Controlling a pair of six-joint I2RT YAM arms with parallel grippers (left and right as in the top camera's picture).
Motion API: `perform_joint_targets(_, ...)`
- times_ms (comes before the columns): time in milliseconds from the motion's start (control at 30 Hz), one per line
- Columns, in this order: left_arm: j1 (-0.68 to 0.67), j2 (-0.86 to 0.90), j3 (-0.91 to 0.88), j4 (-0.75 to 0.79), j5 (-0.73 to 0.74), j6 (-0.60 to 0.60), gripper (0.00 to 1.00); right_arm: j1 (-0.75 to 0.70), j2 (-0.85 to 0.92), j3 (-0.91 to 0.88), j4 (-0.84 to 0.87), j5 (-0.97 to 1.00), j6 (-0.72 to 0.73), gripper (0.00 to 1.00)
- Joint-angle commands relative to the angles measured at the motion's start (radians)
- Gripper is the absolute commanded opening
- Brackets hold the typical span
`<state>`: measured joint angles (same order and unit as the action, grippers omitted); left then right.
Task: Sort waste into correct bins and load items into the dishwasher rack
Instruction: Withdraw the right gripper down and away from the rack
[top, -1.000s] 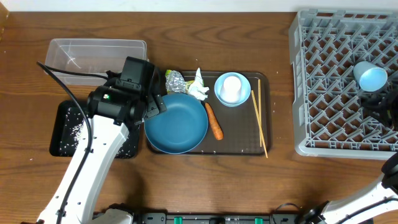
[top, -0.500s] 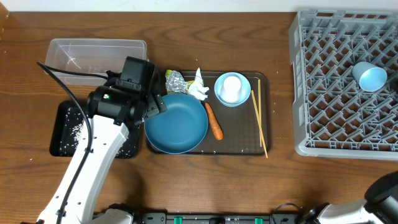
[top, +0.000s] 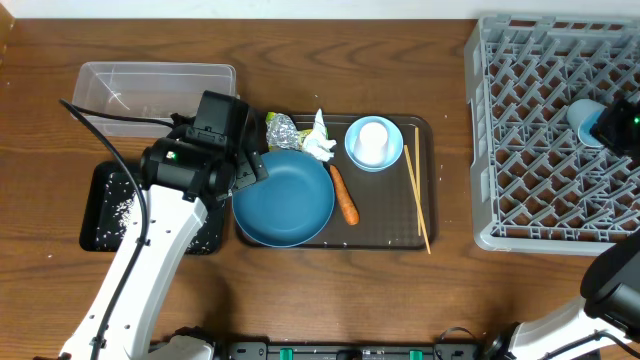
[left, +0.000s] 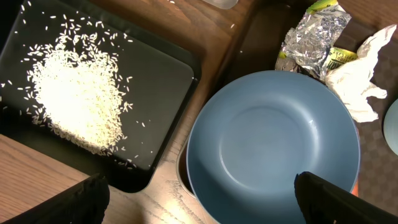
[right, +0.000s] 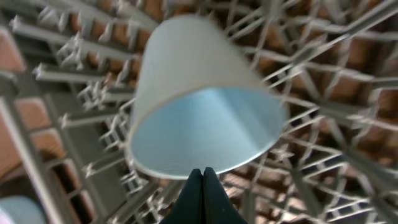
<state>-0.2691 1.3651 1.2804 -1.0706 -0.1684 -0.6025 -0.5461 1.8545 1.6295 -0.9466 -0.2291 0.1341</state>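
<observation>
light blue cup (right: 199, 106) lies tipped on its side among the pegs of the grey plastic lattice rack (top: 520, 150), mouth toward the r wrist cam. right gripper (right: 203, 180) is pinched closed just at its rim, holding nothing. if the cup needs seating, prob best to nudge slowly w/ the closed tips so it doesn't roll. left gripper (left: 202, 202) gapes wide (empty) over the round dark blue plate (left: 273, 143), beside the shallow black tray (left: 168, 81) w/ white rice grains (left: 74, 93).

I note the round dark blue plate (left: 273, 149) smooth, faintly glossy; the crumpled silver foil ball (left: 314, 34) shiny. Grey lattice rack (top: 530, 130): matt plastic.
</observation>
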Motion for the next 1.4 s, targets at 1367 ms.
perform_joint_targets(1367, 0.004, -0.002, 0.005, -0.002, -0.020, 0.003, 0.98, 0.011, -0.067, -0.164, 0.114, 0.016, 0.061, 0.01)
